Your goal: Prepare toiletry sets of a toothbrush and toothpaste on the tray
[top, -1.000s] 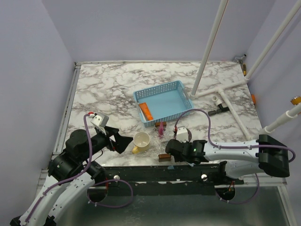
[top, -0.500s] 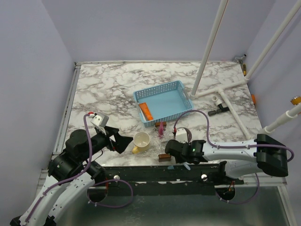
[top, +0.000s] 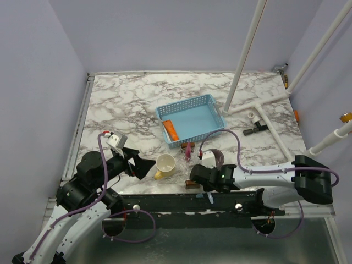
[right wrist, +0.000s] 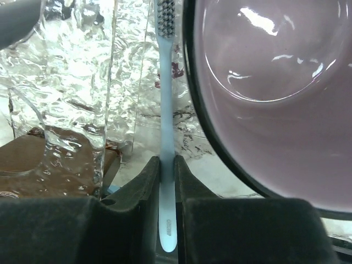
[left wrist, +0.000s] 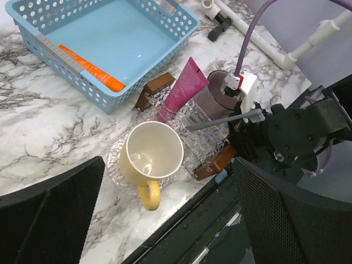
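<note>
Pinching the brush by its handle in the right gripper, left gripper spread wide: lift straight, clear of the mug, then to the tray.

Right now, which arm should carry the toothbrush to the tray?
Right. The right gripper is clamped on the toothbrush beside the purple-grey mug; the left gripper is open and empty by the yellow mug.

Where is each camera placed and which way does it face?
Top external: above and behind, facing down on the table; left arm and right arm show.
Left wrist: on its arm, looking down at the yellow mug and tray; open jaws at bottom.
Right wrist: low, looking along the toothbrush beside the purple-grey mug; jaws pinch its handle.
Shared: both wrist views show the toothbrush.
</note>
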Robot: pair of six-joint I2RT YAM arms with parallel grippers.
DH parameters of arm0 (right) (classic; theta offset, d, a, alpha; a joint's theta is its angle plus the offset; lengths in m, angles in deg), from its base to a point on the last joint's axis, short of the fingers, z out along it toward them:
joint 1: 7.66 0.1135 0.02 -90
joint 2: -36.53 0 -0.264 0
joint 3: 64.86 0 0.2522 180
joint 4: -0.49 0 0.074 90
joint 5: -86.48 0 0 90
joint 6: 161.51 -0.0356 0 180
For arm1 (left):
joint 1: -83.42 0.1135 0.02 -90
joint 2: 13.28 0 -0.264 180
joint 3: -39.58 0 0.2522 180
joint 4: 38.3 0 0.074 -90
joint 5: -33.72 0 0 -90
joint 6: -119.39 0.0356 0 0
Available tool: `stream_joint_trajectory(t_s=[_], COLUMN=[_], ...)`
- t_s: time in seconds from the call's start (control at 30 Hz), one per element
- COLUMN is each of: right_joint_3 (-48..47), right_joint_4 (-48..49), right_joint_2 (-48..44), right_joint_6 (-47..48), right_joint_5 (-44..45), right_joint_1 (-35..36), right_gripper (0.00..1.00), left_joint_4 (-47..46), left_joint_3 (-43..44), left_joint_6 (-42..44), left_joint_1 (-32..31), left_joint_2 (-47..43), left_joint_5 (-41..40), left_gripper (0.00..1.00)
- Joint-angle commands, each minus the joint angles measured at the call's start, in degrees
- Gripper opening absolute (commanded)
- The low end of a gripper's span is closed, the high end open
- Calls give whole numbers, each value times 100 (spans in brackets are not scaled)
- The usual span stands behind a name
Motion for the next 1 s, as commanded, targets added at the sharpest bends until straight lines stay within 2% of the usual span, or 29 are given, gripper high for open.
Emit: stream_joint_trajectory(t_s=[0.0,0.07,0.2,0.97], right_joint_3=[37,20,29,-557], right_joint_4=[-97,-133,-172,-1195], right_joint_2=[200,145,-2,-986], right_joint_6=[27,43,83,80], right_joint_5=[-76,-57,-22,160], right_joint_1=[77,84,101,116], right_gripper=[12,10,1,1], left_joint_4=[-74,-74,-75,-88], left_joint_3=[-40,-35,-47,-44], left_joint_6=[56,56,56,47], left_joint_1=[-17,-10,-17,-10], left_joint_2=[-57,-58,-47,6], left_joint_5=[84,83,77,99], left_gripper=[99,99,99,99])
